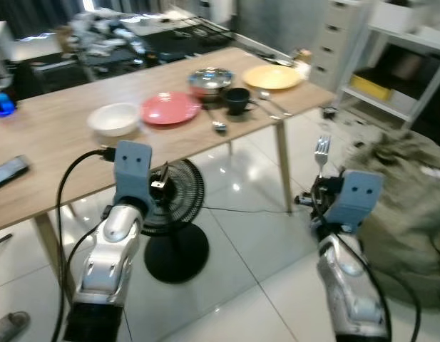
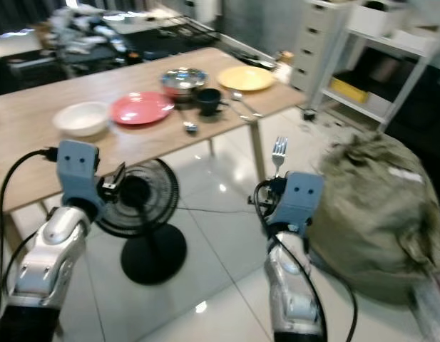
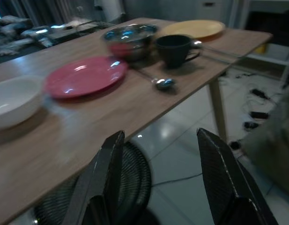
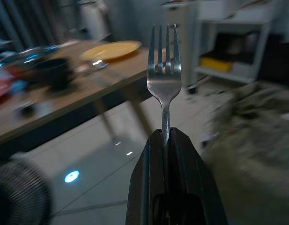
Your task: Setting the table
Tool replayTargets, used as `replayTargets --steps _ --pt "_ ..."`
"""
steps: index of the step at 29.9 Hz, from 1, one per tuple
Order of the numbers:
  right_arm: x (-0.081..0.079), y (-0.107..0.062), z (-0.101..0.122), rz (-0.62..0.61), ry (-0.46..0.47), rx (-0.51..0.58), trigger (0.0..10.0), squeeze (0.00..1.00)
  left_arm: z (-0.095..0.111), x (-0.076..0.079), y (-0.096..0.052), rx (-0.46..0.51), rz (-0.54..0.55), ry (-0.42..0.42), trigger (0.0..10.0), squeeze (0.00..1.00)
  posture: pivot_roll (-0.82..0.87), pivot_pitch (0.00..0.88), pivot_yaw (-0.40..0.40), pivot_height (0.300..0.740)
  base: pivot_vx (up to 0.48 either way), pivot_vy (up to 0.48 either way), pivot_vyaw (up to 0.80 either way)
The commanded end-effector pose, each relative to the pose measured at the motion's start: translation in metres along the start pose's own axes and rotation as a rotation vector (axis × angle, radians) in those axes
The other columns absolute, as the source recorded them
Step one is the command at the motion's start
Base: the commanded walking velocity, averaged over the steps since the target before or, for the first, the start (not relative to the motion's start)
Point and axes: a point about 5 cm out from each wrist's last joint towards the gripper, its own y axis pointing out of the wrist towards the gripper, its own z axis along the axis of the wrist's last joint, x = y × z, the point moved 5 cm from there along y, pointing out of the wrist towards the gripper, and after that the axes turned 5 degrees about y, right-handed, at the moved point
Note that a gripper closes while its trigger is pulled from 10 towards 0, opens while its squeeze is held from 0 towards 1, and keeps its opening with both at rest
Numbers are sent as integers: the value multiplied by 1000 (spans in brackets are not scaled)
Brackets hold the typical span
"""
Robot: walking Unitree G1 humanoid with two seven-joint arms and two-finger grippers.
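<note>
Right now we hold a fork point(image 4: 165, 79) upright, tines up, with our right end effector point(image 4: 166, 136) pinching its handle, off the corner of the table point(image 1: 55, 135) nearest the yellow plate point(image 1: 272, 77). Our left end effector point(image 3: 158, 154) is spread and holds nothing, just short of the table's near edge, above a black fan point(image 1: 175, 214).

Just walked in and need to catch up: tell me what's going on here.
The robot stands a little back from a wooden table, partway through setting it. Its right gripper has its jaws shut on a fork, held upright, tines up. The left gripper is open and holds nothing. On the table are a white bowl, a red plate, a steel bowl, a dark cup, a yellow plate and spoons.
</note>
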Motion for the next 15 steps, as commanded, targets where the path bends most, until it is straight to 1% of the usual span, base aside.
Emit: replayTargets --steps 1,9,13,15 --pt "-5 -1 -5 6 23 -12 10000 0 -4 -7 -1 -11 12 11 10000 0 -50 0 101 740 480 0 -800" --pt "-3 -2 -5 -2 25 -13 10000 0 -3 -1 -1 -3 -19 22 10000 0 -51 0 103 740 480 0 -800" --pt "1 -2 -6 -21 20 -19 10000 0 -4 11 -4 2 -93 42 10000 0 -52 0 104 740 480 0 -800" --pt "2 -2 -6 -26 17 -21 10000 0 -4 13 -4 1 -107 44 10000 0 -52 0 104 740 480 0 -800"
